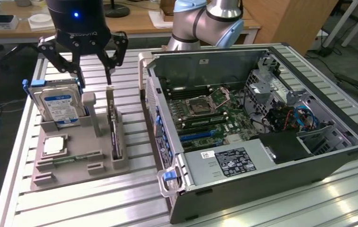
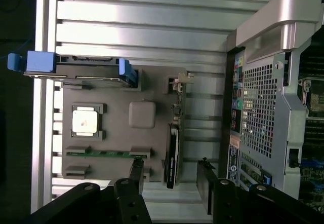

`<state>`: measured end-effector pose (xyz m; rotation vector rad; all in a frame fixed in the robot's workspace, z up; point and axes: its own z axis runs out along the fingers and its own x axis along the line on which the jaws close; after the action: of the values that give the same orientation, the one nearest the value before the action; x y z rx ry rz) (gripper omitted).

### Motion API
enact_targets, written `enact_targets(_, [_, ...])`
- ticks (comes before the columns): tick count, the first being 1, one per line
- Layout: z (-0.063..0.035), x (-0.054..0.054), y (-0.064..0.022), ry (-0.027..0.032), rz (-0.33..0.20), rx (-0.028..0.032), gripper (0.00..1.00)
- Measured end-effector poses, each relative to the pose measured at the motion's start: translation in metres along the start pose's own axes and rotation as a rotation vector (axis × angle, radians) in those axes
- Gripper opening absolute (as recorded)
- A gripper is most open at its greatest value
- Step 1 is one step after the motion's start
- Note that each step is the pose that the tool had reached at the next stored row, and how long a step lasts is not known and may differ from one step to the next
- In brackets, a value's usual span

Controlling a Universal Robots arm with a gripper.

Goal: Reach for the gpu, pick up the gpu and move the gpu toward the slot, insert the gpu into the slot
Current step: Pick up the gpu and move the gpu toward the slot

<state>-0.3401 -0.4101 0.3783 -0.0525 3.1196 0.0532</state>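
Claw [image 1: 93, 75] spread wide and empty, hanging over the grey holder [image 1: 97, 142] on the desk [image 1: 90, 203]. You're in the reach, nothing gripped yet. Your target, the gpu [image 1: 114, 127], stands on edge in its groove on the side of the holder nearest the open computer case [image 1: 261, 118], with its metal bracket at the far end from the wrist camera.

From the wrist view the claw [image 2: 170, 181] looks to straddle the near end of the gpu [image 2: 173, 143], one finger on either side, and that's the line you want. Bring the card to the middle of the gap so both fingers meet its faces together; if one lands first it will probably tip the card in the groove.

Come straight down, with no sideways drift. The hard drive [image 1: 58, 101] stands upright just beside (blue label, don't be tempted), and in the exterior view the finger on that side hangs close to its top edge.

Grip low enough for a firm hold on the thin board, I'd say, and keep clear of the memory stick [image 2: 106, 153] and the processor chip [image 2: 85, 121] lying flat in the holder.
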Motion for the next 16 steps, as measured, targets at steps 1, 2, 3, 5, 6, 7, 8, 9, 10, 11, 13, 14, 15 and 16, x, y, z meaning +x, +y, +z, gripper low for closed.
enact_targets(1, [0.0006,0.000,0.0000,0.0001,0.000,0.0000,0.55])
enact_targets(2, [0.0015,0.000,-0.0001,0.0000,0.000,-0.0002,0.55])
enact_targets(3, [0.0029,0.000,-0.0001,0.0000,0.000,-0.0004,0.55])
enact_targets(5, [0.0064,0.000,-0.0003,0.0000,0.000,-0.0004,0.55])
enact_targets(6, [0.0082,0.000,-0.0004,0.0000,0.000,-0.0004,0.55])
enact_targets(7, [0.0097,0.000,-0.0006,0.0001,0.000,-0.0003,0.55])
enact_targets(8, [0.0108,0.000,-0.0007,0.0000,0.000,-0.0004,0.55])
enact_targets(9, [0.0116,0.000,-0.0007,0.0002,0.000,-0.0004,0.55])
enact_targets(10, [0.0120,0.000,-0.0008,0.0002,0.000,-0.0003,0.55])
enact_targets(11, [0.0123,0.000,-0.0008,0.0003,0.000,-0.0002,0.55])
enact_targets(13, [0.0131,0.000,-0.0008,0.0000,0.000,-0.0004,0.55])
enact_targets(14, [0.0139,0.000,-0.0009,0.0000,0.001,-0.0005,0.55])
enact_targets(15, [0.0153,0.000,-0.0009,-0.0001,0.001,-0.0005,0.55])
enact_targets(16, [0.0168,0.000,-0.0010,0.0000,0.001,-0.0004,0.55])
